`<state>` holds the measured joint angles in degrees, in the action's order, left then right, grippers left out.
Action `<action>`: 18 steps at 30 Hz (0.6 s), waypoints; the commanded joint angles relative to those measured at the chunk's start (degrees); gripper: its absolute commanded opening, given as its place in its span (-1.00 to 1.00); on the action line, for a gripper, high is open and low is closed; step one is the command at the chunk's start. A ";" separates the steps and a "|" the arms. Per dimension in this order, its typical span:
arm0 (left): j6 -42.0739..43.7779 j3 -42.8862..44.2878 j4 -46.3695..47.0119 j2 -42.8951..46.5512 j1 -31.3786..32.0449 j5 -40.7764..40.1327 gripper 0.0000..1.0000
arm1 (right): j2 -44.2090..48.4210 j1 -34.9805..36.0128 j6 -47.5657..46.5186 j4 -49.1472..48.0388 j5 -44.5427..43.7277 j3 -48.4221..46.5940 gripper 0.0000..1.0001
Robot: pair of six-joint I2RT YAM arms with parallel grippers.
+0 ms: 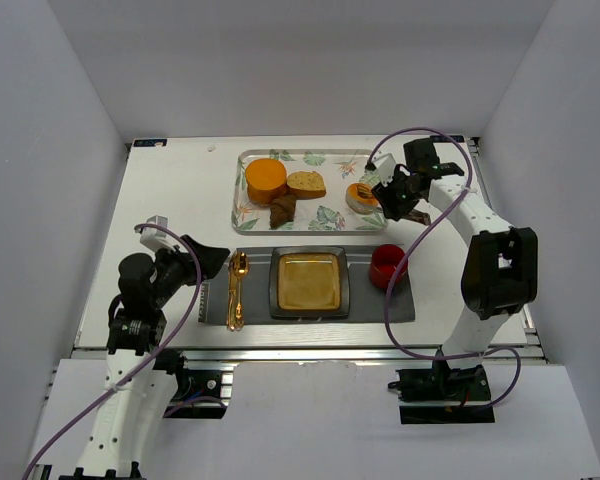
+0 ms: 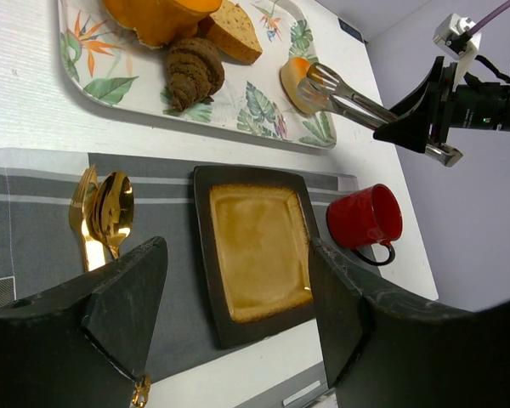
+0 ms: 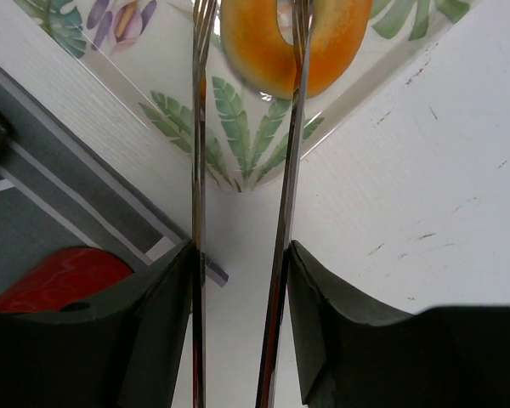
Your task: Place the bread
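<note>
The bread, a speckled tan slice with a brown crust, lies on the floral tray, and it shows at the top of the left wrist view. My right gripper is shut on metal tongs. The tong tips sit at the orange-and-cream doughnut at the tray's right end, well right of the bread. My left gripper hangs open and empty above the near left of the placemat.
A square dark plate sits on the grey placemat. A red cup stands to its right, with gold cutlery on its left. The tray also carries an orange block and a dark brown chunk.
</note>
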<state>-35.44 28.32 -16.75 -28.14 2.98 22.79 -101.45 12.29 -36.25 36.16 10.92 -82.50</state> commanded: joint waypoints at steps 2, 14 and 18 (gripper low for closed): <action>-0.15 -0.72 -0.04 0.37 -0.17 -0.90 0.53 | 2.13 0.10 -0.58 -2.58 -1.07 0.14 0.02; -0.07 -0.02 -0.73 0.45 -0.17 -0.99 0.53 | 0.47 0.63 -0.67 -1.71 -1.43 0.50 -0.34; -0.15 0.25 -1.18 0.81 -0.17 -1.25 0.53 | 1.60 0.62 -0.75 -1.36 -0.02 -0.73 -0.68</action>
<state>-35.55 27.73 -16.86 -27.99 2.98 22.35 -101.32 12.51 -36.67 35.07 9.41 -81.21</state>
